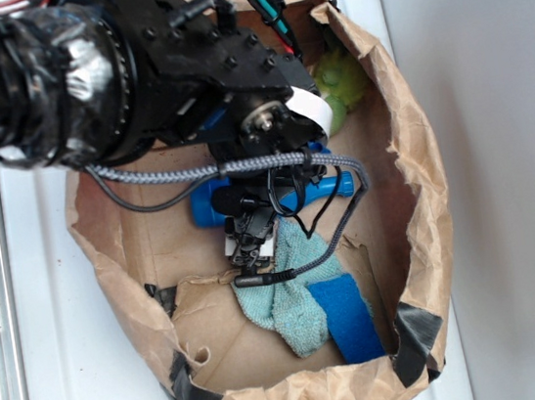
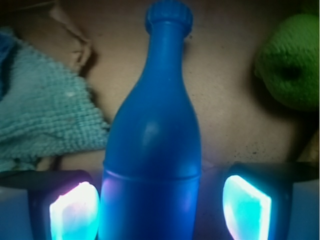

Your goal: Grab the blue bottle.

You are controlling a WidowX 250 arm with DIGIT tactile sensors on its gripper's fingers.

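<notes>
My pincer [image 2: 160, 207] stands wide, pads either side of the blue bottle [image 2: 155, 150], which lies on the paper bag's [image 1: 421, 170] floor between teal cloth [image 2: 45, 115] and green toy [image 2: 292, 62] (neck pointing straight away from me).

Two cameras are covering the bag.
Exterior is looking straight down from overhead; wrist is peering along the bag floor, close up. Both are sharing the blue bottle [image 1: 211, 203] [image 2: 152, 150].
</notes>
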